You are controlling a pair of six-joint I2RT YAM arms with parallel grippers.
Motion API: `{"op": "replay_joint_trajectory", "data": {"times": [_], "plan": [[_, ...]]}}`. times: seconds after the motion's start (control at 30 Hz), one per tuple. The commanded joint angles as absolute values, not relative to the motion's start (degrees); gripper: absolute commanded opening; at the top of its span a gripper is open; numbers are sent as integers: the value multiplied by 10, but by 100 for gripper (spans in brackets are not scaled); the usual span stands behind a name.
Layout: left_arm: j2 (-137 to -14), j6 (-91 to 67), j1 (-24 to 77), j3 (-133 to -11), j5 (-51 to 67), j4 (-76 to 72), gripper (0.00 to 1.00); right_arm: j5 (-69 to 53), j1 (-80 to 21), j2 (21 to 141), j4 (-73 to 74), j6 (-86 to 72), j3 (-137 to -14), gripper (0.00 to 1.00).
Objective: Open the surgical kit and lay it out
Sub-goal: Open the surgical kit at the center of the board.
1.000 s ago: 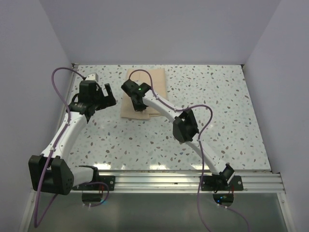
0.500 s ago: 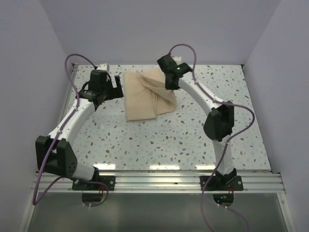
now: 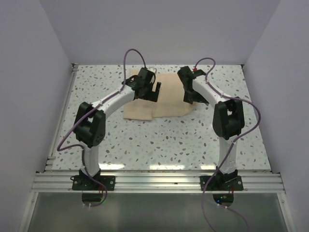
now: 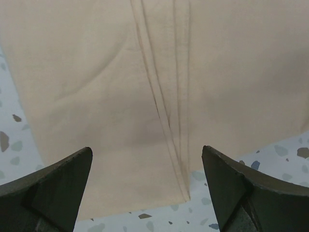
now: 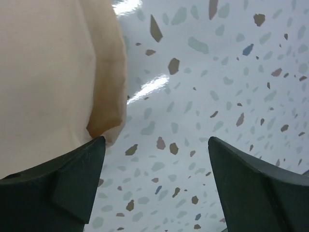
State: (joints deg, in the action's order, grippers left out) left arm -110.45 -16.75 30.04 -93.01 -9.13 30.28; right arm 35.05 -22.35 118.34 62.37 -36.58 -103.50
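Cloth wrap [image 3: 166, 104] under gaping left pincer [image 4: 146, 149]; right pincer [image 5: 157, 138] gaping at its edge.

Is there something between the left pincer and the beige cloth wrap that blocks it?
Nothing visible does. In the left wrist view the left pincer is open above the cloth wrap, and only the wrap's own folds show between its fingers.

cloth wrap [image 3: 166, 105] lies on the table [image 3: 145, 142], far centre; left gripper [image 3: 153, 92] sits over its left half; right gripper [image 3: 189, 99] over its right edge
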Motion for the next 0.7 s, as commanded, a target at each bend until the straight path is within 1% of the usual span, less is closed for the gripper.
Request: {"op": "replay_joint_trajectory", "data": {"times": [0.0, 0.07, 0.2, 0.23, 0.3, 0.5, 0.57, 0.63, 0.67], "plan": [[-1135, -145, 322, -962, -112, 355, 100, 399, -195, 1173, 671, -397, -1024, 95], [-1144, -145, 344, -959, -140, 365, 100, 405, -186, 1152, 661, -390, -1013, 96], [-1174, -155, 358, -947, -169, 378, 93, 415, -168, 1130, 658, -372, -1025, 96], [-1180, -157, 358, -943, -173, 380, 89, 417, -165, 1129, 662, -369, -1035, 96], [-1197, -159, 359, -943, -173, 381, 86, 417, -160, 1129, 665, -363, -1047, 96], [-1237, -158, 359, -956, -166, 384, 65, 413, -154, 1140, 672, -354, -1068, 96], [-1247, -156, 359, -966, -166, 390, 63, 413, -154, 1143, 673, -352, -1072, 95], [-1260, -154, 359, -974, -153, 391, 56, 411, -151, 1149, 672, -349, -1077, 95], [-1268, -152, 359, -976, -149, 391, 51, 410, -151, 1150, 672, -349, -1079, 95]]}}
